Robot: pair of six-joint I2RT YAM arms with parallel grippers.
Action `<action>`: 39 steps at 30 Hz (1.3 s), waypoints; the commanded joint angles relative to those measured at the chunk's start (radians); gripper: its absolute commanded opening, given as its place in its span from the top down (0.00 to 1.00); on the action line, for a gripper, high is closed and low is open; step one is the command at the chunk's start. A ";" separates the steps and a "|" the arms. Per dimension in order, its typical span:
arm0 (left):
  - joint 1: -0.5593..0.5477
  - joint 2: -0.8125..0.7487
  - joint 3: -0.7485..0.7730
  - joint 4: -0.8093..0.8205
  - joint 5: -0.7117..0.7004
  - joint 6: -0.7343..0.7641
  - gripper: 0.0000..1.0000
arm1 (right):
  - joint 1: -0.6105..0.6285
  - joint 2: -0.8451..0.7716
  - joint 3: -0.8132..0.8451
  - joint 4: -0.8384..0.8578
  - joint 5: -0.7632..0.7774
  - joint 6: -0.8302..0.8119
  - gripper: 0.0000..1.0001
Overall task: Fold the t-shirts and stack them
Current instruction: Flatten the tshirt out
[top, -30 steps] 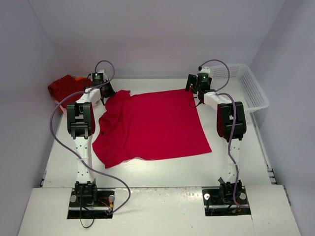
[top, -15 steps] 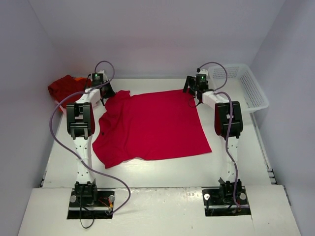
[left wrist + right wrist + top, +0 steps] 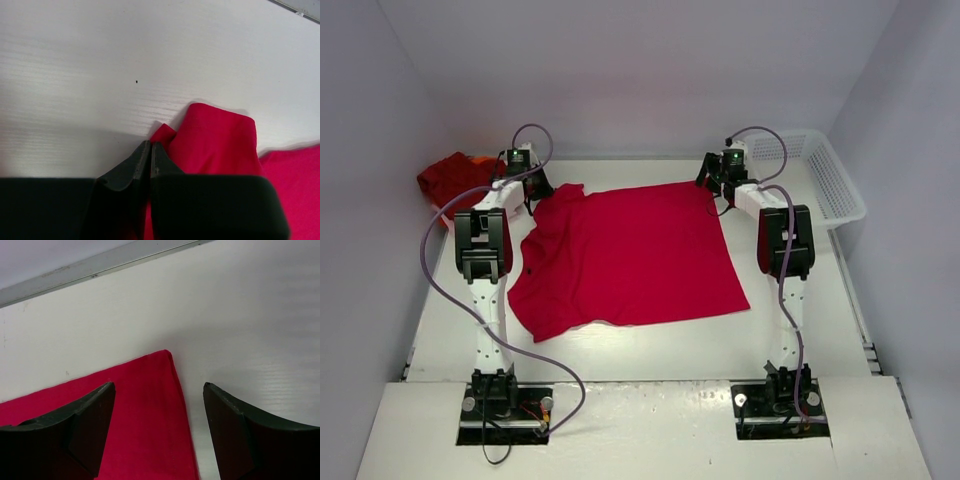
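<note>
A red t-shirt (image 3: 630, 255) lies spread flat in the middle of the table. My left gripper (image 3: 534, 190) is at its far left sleeve (image 3: 215, 140). Its jaws (image 3: 150, 146) are shut, and red cloth shows pinched between them lower down. My right gripper (image 3: 713, 186) is at the shirt's far right corner (image 3: 150, 405). It stands open (image 3: 159, 387), one finger over the cloth and the other over bare table. A second, darker red t-shirt (image 3: 450, 175) lies crumpled at the back left.
A white mesh basket (image 3: 830, 180) stands at the back right, past the right arm. Grey walls close the table on three sides. Bare white table (image 3: 650, 345) lies between the shirt and the arm bases.
The right gripper's jaws have narrowed a little over the shirt's corner, and its wrist has shifted slightly. The left arm and the shirt have not moved.
</note>
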 commanded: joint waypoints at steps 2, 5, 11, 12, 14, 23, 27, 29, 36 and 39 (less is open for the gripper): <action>-0.002 -0.098 0.006 0.033 -0.012 0.005 1.00 | -0.009 0.011 0.060 0.025 -0.014 0.011 0.33; -0.002 -0.096 0.008 0.034 -0.012 0.005 1.00 | -0.013 0.027 0.071 0.021 -0.023 0.014 0.35; 0.001 -0.093 0.003 0.036 -0.011 -0.003 1.00 | -0.016 0.033 0.074 0.019 -0.032 0.025 0.43; 0.001 -0.093 0.000 0.039 -0.009 -0.004 1.00 | -0.018 0.034 0.074 0.021 -0.035 0.028 0.47; 0.001 -0.095 -0.003 0.042 -0.009 -0.006 1.00 | -0.018 0.036 0.071 0.019 -0.038 0.031 0.53; 0.004 -0.099 -0.014 0.050 -0.009 -0.015 1.00 | -0.018 0.034 0.048 0.019 -0.038 0.040 0.85; 0.006 -0.105 -0.017 0.053 -0.005 -0.020 1.00 | -0.018 0.030 0.045 0.013 -0.038 0.042 0.95; 0.005 -0.111 -0.018 0.053 0.000 -0.023 1.00 | -0.018 0.027 0.044 0.008 -0.034 0.039 0.99; 0.006 -0.139 -0.015 0.040 0.003 -0.026 1.00 | -0.016 -0.002 0.042 -0.004 -0.018 0.021 1.00; 0.009 -0.167 -0.011 0.025 0.001 -0.023 1.00 | -0.018 -0.032 0.042 -0.019 -0.001 0.005 1.00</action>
